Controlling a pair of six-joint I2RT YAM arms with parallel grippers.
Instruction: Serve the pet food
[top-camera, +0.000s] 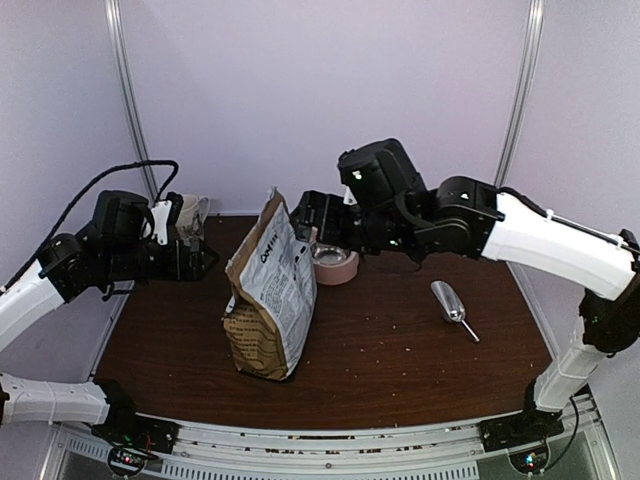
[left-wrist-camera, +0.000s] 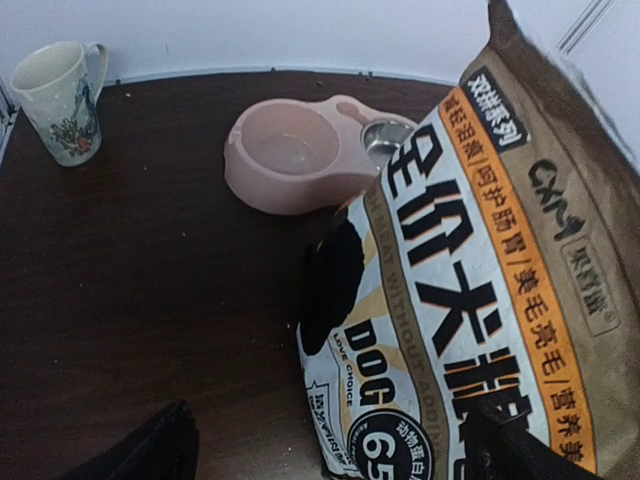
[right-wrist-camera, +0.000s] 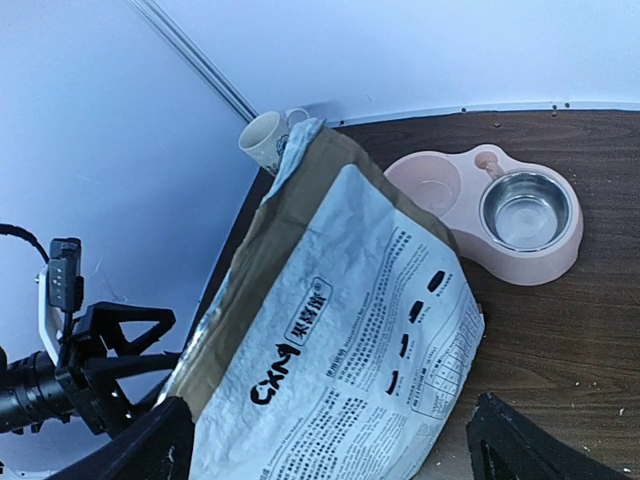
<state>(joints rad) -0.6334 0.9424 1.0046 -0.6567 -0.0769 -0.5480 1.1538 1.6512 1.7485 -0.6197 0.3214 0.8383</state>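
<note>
No heap of pet food shows; only a few crumb-sized specks lie on the table. The tan paper bag stands upright mid-table, its top open, and also shows in the left wrist view and the right wrist view. The pink double bowl sits behind it, both cups empty, one with a steel insert. My left gripper is open and empty, left of the bag. My right gripper is open and empty, just right of the bag's top.
A metal scoop lies on the table at the right. A patterned mug stands at the back left corner and shows in the left wrist view. The dark wood table ends at white walls.
</note>
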